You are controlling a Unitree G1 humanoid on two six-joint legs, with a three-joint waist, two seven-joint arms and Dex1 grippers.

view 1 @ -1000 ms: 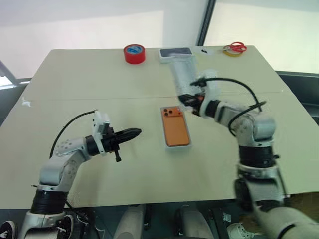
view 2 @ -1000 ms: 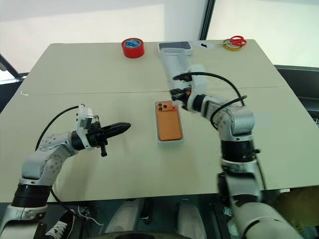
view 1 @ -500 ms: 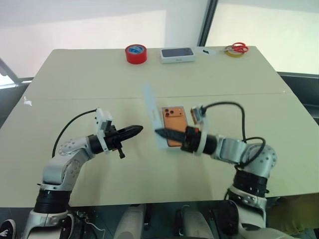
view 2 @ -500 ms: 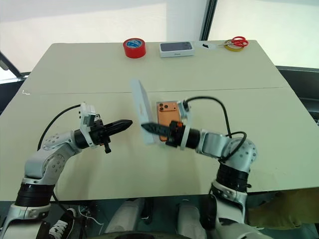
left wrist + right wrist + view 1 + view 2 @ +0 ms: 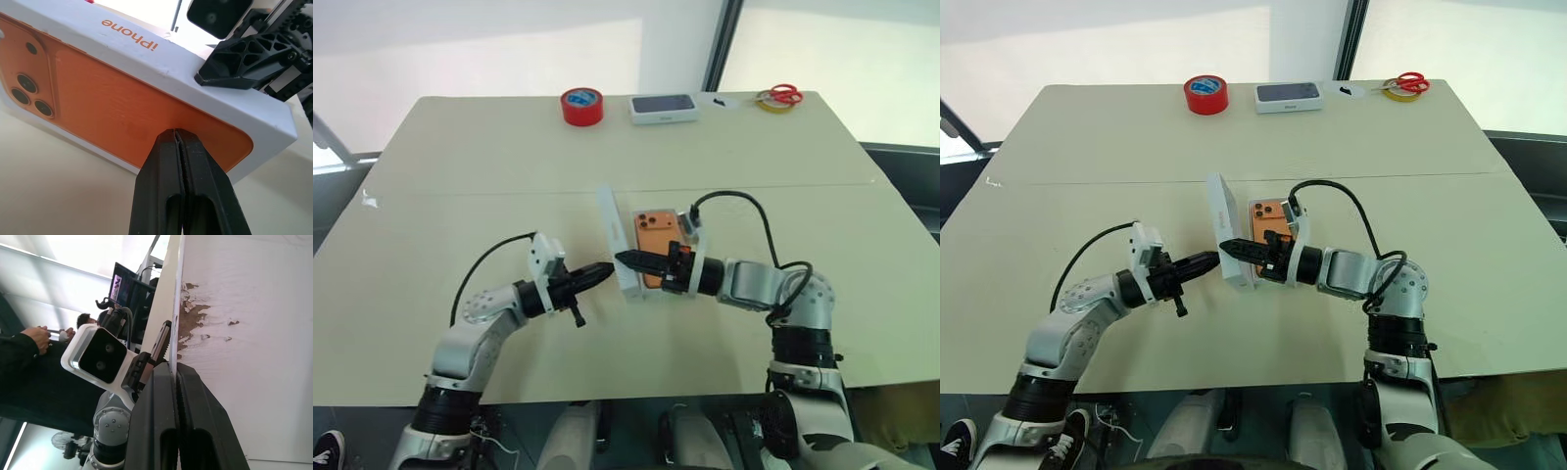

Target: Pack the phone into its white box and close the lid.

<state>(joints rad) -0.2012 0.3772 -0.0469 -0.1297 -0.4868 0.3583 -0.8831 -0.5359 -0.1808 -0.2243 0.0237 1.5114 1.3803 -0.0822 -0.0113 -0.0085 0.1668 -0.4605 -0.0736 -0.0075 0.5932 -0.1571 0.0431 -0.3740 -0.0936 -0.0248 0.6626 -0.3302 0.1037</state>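
Note:
The orange phone point(image 5: 654, 233) lies back up in the white box point(image 5: 656, 211) at the table's middle. The lid point(image 5: 610, 230) stands on its long edge along the box's left side, tilted a little. Its printed orange face point(image 5: 122, 103) looks left. Its plain inside point(image 5: 244, 357), with torn brownish patches, looks toward the box. My right gripper point(image 5: 625, 259) reaches over the phone and is shut on the lid's thin side wall. From the left, my left gripper point(image 5: 605, 269) is shut, with its tip point(image 5: 175, 133) against the printed face.
At the far edge sit a red tape roll point(image 5: 579, 105), a white box with a dark phone picture point(image 5: 662, 108) and red scissors on yellow tape point(image 5: 775, 95). A person's hand and dark sleeve point(image 5: 29, 340) appear beyond the table.
My right gripper brought the lid from beyond the box over to the box's left side and rolled. My left gripper moved right and down to the lid's printed face.

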